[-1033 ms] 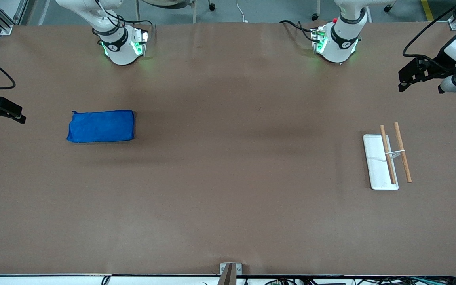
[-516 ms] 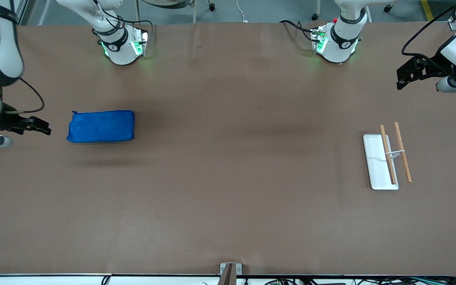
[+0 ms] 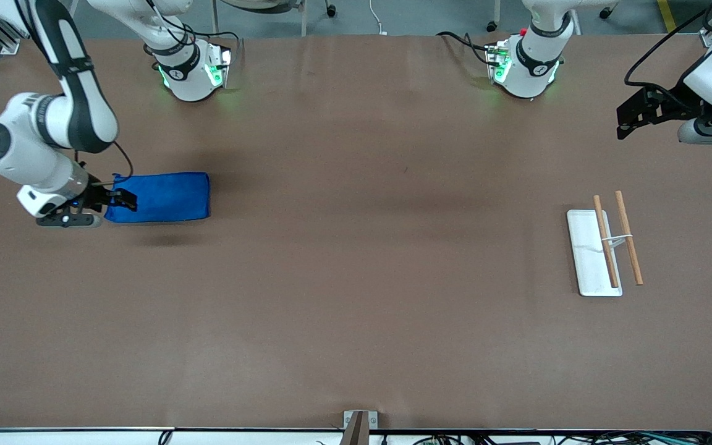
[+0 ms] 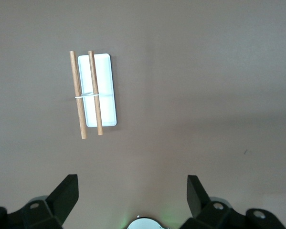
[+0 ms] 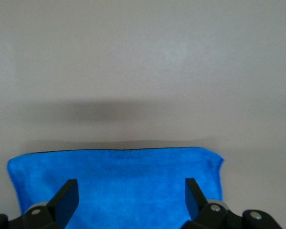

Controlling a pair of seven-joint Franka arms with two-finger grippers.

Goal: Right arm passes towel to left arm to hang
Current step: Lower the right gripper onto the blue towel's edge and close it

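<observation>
Nearest the front camera, at about four o'clock on the brown paper-covered surface (image 3: 356, 309), the white rectangular tray with two wooden rods (image 3: 603, 247) is standing bare, so nothing is hanging on it yet. Farther from the camera, at about nine o'clock toward the right arm's end, the bright blue fuzzy rectangular towel (image 3: 159, 197) is lying flat and folded, apparently not yet lifted. The right tool (image 3: 122, 199) is hovering over the middle of the towel's length; in the right wrist view its fingers (image 5: 64, 198) are standing wide apart with the blue cloth spread between them and nothing gripped. Farthest, at about two o'clock, the left tool (image 3: 627, 121) is waiting in the air over bare surface near the edge at the left arm's end, its fingers (image 4: 66, 191) also spread wide and empty, looking down on the tray. Judging from this, the task is only beginning: the grasp, the lift, the hand-over between the arms and the draping over the rods are all still to be done.
</observation>
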